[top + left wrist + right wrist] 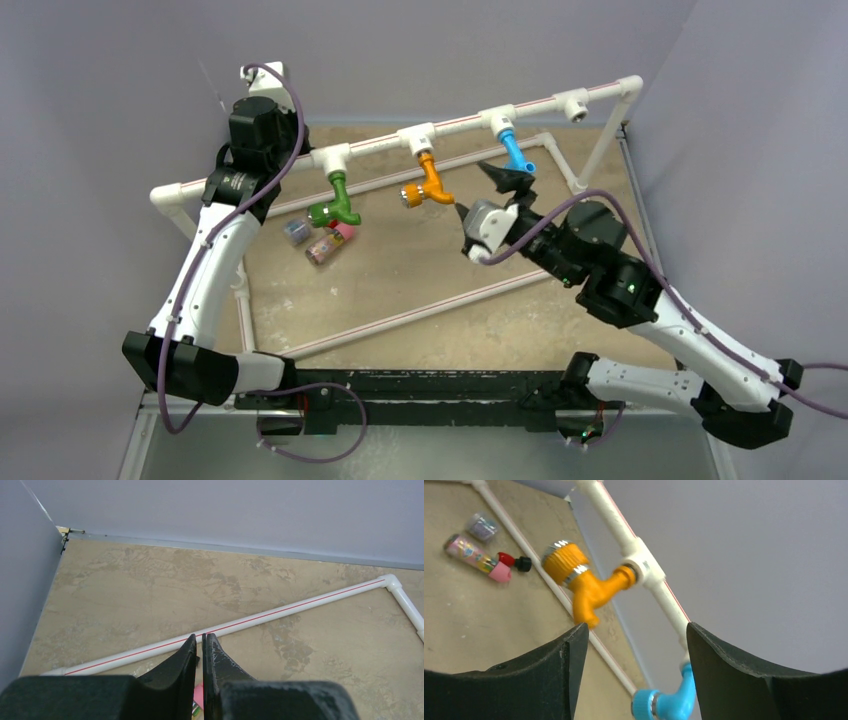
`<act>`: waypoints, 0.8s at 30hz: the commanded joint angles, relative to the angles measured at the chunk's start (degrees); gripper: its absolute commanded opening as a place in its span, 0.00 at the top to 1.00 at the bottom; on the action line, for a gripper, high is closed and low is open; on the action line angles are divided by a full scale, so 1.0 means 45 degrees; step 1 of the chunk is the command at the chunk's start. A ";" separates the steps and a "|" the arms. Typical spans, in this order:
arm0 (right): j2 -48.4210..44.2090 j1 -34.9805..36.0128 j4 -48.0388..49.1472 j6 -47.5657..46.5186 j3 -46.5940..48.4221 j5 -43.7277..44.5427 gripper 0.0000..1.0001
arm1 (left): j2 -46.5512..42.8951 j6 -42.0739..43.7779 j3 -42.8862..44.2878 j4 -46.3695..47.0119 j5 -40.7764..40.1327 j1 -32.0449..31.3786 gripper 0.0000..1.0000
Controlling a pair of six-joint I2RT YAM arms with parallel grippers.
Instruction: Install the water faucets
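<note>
Fingers (559, 672) of right gripper (484, 193) are standing wide, empty; left gripper (200, 639) is sitting shut. Three are hanging off the pipe (465, 122) — green faucet (335, 205), orange faucet (430, 180), blue faucet (516, 153).

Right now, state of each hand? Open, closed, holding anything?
Left hand: closed, nothing held.
Right hand: open, empty, close to the blue faucet but not gripping it.

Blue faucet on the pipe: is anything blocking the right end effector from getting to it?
Nothing visible does. In its wrist view the open right end effector shows the blue faucet between its fingers; the orange faucet hangs farther along the white pipe.
</note>
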 commanded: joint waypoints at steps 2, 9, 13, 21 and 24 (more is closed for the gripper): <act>0.0327 0.2419 0.0395 -0.3962 -0.0191 0.2380 0.27 | -0.0075 0.0162 -0.0380 -0.2082 0.0584 -0.0226 0.92; 0.0796 0.3787 0.1979 -0.6962 -0.1355 0.4291 0.24 | -0.0155 0.0181 -0.0392 -0.2121 0.0605 -0.0231 0.92; 0.1130 0.3922 0.3156 -0.8082 -0.2087 0.5006 0.24 | -0.0211 0.0178 -0.0450 -0.2112 0.0623 -0.0222 0.92; 0.2353 0.3915 0.6568 -0.9528 -0.2796 0.6201 0.26 | -0.0260 0.0142 -0.0563 -0.2044 0.0765 -0.0227 0.92; 0.2864 0.3903 0.7610 -0.9829 -0.2837 0.6275 0.27 | -0.0216 0.0123 -0.0501 -0.2063 0.0851 -0.0245 0.92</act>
